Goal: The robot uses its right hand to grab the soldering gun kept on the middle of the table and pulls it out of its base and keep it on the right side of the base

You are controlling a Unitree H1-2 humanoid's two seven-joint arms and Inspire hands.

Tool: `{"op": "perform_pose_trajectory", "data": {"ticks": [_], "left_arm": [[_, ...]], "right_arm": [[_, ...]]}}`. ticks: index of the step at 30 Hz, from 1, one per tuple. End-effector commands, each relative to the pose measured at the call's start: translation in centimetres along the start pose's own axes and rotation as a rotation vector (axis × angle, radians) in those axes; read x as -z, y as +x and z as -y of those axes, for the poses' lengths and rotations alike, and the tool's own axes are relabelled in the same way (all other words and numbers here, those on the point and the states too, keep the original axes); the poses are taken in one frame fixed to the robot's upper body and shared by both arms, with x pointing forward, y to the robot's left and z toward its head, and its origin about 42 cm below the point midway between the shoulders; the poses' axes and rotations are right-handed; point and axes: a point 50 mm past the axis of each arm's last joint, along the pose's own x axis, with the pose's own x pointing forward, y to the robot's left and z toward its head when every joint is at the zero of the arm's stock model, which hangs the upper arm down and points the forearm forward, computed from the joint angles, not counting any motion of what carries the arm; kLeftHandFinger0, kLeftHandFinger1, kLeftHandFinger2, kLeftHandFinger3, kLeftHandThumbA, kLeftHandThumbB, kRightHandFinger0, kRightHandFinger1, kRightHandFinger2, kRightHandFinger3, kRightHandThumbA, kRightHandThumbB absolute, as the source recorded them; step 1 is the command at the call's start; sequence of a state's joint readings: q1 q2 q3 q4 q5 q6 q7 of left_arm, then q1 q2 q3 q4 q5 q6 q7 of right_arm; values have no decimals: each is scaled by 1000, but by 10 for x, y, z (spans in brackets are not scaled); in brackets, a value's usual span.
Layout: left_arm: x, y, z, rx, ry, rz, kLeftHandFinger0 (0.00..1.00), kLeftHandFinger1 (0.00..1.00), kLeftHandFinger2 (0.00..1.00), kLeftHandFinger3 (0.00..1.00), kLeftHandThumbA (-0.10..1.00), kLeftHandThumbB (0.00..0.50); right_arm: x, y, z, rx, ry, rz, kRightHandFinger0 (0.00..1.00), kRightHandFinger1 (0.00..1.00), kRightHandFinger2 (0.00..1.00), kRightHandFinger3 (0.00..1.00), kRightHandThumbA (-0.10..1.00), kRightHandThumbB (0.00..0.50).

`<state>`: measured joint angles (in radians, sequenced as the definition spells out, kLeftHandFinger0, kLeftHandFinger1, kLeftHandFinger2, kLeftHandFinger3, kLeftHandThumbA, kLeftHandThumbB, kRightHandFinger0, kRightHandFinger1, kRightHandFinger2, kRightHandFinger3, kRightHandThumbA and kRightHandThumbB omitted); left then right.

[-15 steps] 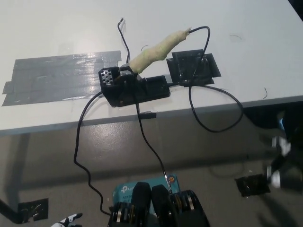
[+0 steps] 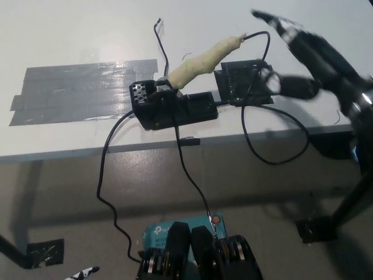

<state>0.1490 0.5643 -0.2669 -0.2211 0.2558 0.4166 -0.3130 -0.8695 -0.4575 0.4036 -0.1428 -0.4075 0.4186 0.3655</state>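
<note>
right hand [image 2: 303,55]: fingers spread, holding nothing, above tabletop's [image 2: 70,35] right edge for the reach | soldering gun [image 2: 204,61]: seated tilted in base [image 2: 175,108] near front edge | left hand [image 2: 81,273]: low, state unclear

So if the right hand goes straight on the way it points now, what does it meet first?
Probably the soldering gun's padded handle. The right hand is open over the table's right part, pointing left, with the black pad beneath it. It is blurred and its height is unclear, so it may pass above.
</note>
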Motion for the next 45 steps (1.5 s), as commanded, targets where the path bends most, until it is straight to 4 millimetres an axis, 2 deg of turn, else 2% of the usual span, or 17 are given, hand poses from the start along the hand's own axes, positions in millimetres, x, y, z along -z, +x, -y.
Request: {"op": "perform_pose_trajectory", "data": {"ticks": [1,4,8,11,13,17,19,21,22,25,30,32,38,42,43,44,45], "left_arm": [[-6,-9,-12,-3,55,-8,698,766,906,1000,635,155],[-7,-9,-10,7,54,-17,683,745,884,1000,627,157],[-5,-10,-6,26,65,-22,707,783,940,1000,638,148],[-3,-8,-8,25,56,-15,707,770,920,1000,622,148],[-5,-6,-6,31,67,-15,723,782,932,1000,628,148],[-5,-5,0,44,56,-29,734,799,958,1000,637,164],[-5,-6,2,48,68,-30,698,773,926,1000,632,152],[-5,-6,2,48,67,-23,653,740,887,1000,605,143],[-4,-6,3,52,54,-25,673,770,908,1000,585,138],[-4,-7,3,61,41,-31,688,775,900,1000,579,151],[-5,-6,4,72,53,-30,647,741,875,1000,592,152],[-6,-6,4,71,54,-30,687,779,907,1000,593,152],[-10,-4,1,76,83,-21,668,744,879,1000,619,142],[-13,-3,2,87,89,-14,696,772,905,1000,621,141],[-13,-2,3,89,85,-13,697,774,907,1000,620,147],[-14,-2,3,94,78,-11,698,775,909,1000,619,148],[-14,-1,4,97,76,-12,696,774,910,1000,617,147]], "right_arm": [[-49,58,31,52,-435,171,1000,1000,1000,1000,419,240],[-57,74,20,5,-557,210,1000,1000,1000,1000,392,251],[-63,97,3,-108,-689,230,1000,1000,1000,1000,416,283],[-59,111,-12,-169,-864,207,1000,1000,1000,1000,532,344],[-52,117,-19,-210,-917,131,1000,1000,1000,1000,514,370],[-40,120,-28,-278,-928,43,1000,1000,1000,1000,435,380],[-33,120,-35,-320,-889,12,1000,1000,1000,1000,334,444],[-26,119,-41,-362,-900,-9,1000,1000,1000,1000,334,482],[-23,118,-43,-378,-897,-17,1000,1000,1000,1000,332,496],[-14,118,-51,-427,-919,-64,1000,1000,1000,1000,374,500],[-4,115,-54,-437,-973,-147,1000,1000,1000,1000,334,500],[-3,115,-54,-438,-1000,-172,1000,1000,1000,1000,360,500],[-1,115,-54,-400,-1065,-210,1000,1000,1000,1000,397,500],[4,109,-61,-309,-1102,-176,1000,1000,1000,1000,307,500],[5,108,-62,-262,-1105,-160,1000,1000,1000,1000,215,465],[8,107,-64,-193,-1112,-137,1000,1000,1000,1000,235,488],[10,107,-66,-141,-1112,-118,1000,1000,1000,1000,193,402]]}}
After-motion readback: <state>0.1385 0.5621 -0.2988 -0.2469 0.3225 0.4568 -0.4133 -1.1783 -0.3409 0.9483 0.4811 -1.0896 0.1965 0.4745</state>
